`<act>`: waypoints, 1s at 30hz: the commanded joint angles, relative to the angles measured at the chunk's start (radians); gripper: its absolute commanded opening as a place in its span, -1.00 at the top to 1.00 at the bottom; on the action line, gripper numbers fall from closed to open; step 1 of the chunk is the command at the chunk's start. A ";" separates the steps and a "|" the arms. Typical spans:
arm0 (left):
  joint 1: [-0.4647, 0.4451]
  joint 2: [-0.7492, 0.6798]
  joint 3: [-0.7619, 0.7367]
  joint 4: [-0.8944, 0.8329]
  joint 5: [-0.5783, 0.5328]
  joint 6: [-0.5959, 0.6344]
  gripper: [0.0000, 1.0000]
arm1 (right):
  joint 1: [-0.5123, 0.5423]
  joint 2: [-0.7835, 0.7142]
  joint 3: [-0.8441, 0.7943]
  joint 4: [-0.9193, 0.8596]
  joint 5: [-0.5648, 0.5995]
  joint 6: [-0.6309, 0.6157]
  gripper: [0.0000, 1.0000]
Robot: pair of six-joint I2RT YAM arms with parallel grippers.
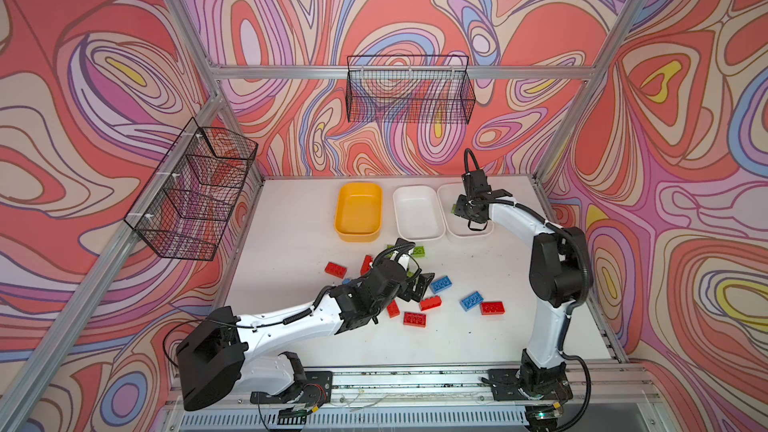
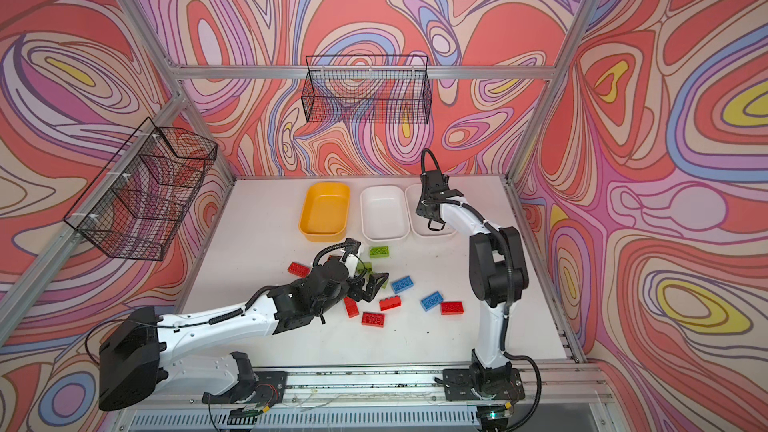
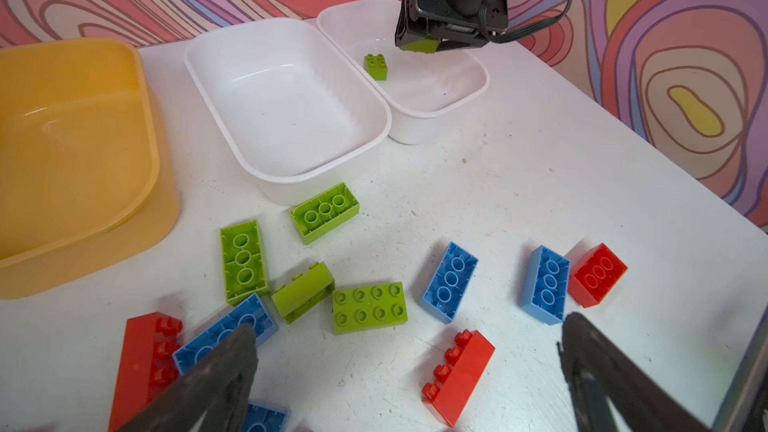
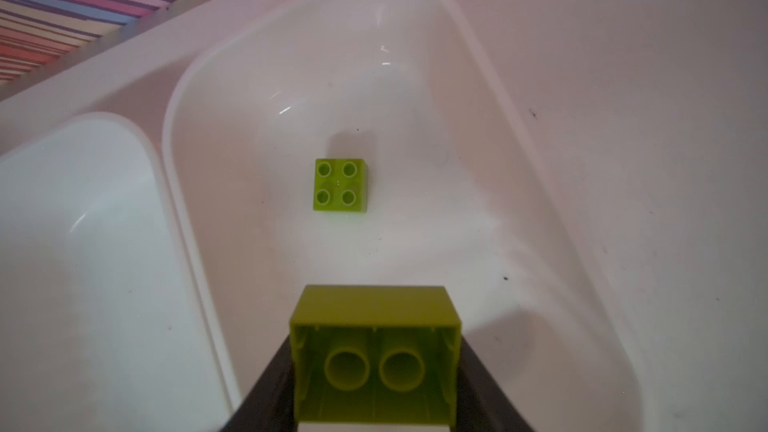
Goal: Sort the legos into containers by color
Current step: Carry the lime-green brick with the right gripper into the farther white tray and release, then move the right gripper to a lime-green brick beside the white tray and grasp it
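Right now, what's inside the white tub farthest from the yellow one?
One small green brick lies in that white tub. The right pincer holds another green brick above, covering some floor.

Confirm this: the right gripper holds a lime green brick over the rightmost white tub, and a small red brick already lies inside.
Not quite: the small brick in the rightmost white tub is lime green, not red, as the right wrist view shows. The rest stands: the right gripper holds a lime green brick over that tub.
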 commanded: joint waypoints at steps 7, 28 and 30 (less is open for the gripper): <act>0.035 -0.001 0.050 -0.072 -0.066 -0.003 -1.00 | -0.024 0.120 0.072 0.038 -0.008 -0.037 -0.31; 0.046 -0.507 -0.290 -0.285 -0.099 -0.277 -1.00 | 0.380 -0.389 -0.389 0.069 0.073 0.075 -0.70; 0.046 -0.557 -0.312 -0.300 -0.100 -0.281 -1.00 | 0.436 -0.349 -0.401 0.073 0.085 0.094 -0.71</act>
